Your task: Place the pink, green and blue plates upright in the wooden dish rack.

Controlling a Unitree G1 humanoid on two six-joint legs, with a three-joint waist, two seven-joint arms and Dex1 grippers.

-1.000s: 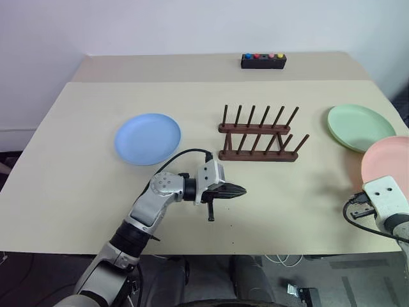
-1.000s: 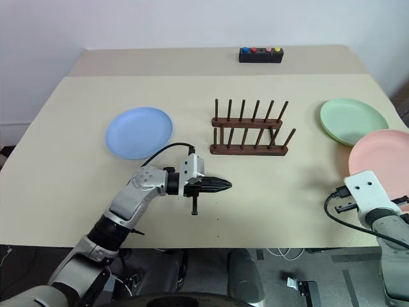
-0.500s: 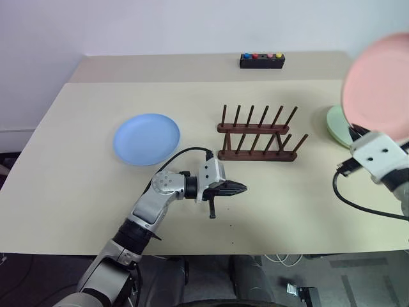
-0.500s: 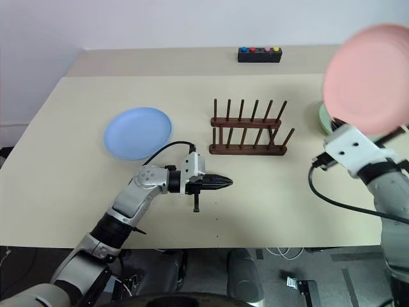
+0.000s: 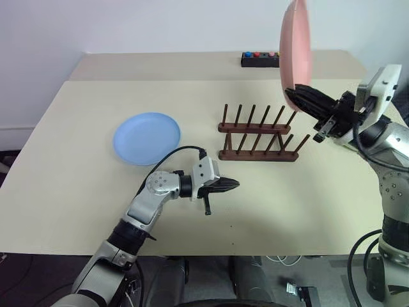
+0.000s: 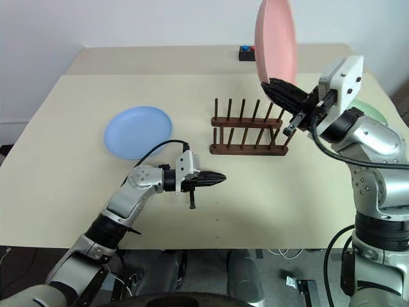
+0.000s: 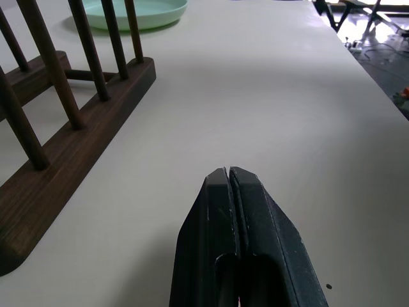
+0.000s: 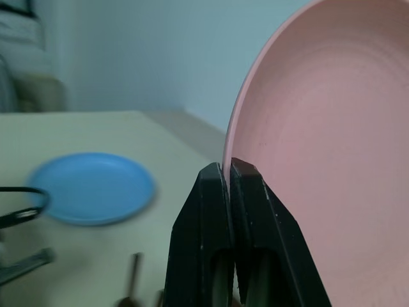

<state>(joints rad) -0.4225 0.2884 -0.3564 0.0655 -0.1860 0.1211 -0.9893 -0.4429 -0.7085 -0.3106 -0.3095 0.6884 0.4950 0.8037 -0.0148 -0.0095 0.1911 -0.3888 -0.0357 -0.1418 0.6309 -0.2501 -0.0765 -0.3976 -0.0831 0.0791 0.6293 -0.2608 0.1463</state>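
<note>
The right hand (image 5: 300, 94) is clamped on the rim of the round salmon-pink plate (image 5: 294, 46), holding it upright on edge in the air above the dark brown wooden dish rack (image 5: 258, 136). The round light blue plate (image 5: 147, 137) lies flat on the beige worktop (image 5: 77, 160) left of the rack. The pale mint green plate (image 7: 137, 13) lies flat beyond the rack's right end. The left hand (image 5: 234, 185), fingers together and empty, hovers in front of the rack.

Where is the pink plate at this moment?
The pink plate is up in the air on the robot's right, held on edge by the right claw, above the right end of the rack.
</note>
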